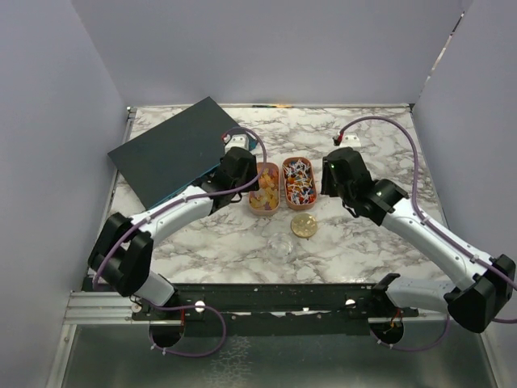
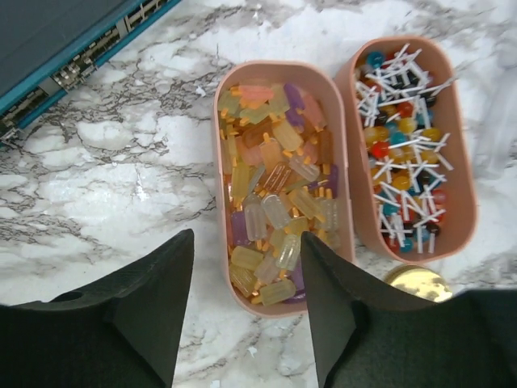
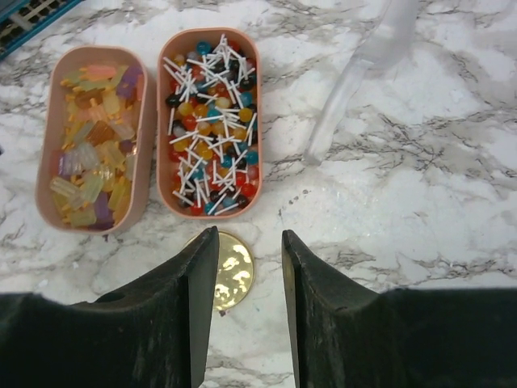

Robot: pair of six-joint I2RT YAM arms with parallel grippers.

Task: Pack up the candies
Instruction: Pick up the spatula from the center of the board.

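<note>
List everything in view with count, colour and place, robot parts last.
table: one, marble, underneath
flat box: one, dark, rear left
left tray: one, peach, centre
right tray: one, peach, beside it
popsicle candies: many, mostly yellow, left tray
lollipop candies: many, mixed colours, right tray
lid: one, gold, nearside of right tray
clear container: one, transparent, left of lid
arms: two, white, flanking trays
left tool: one, black, open, beside left tray
right tool: one, black, open, beside right tray
</note>
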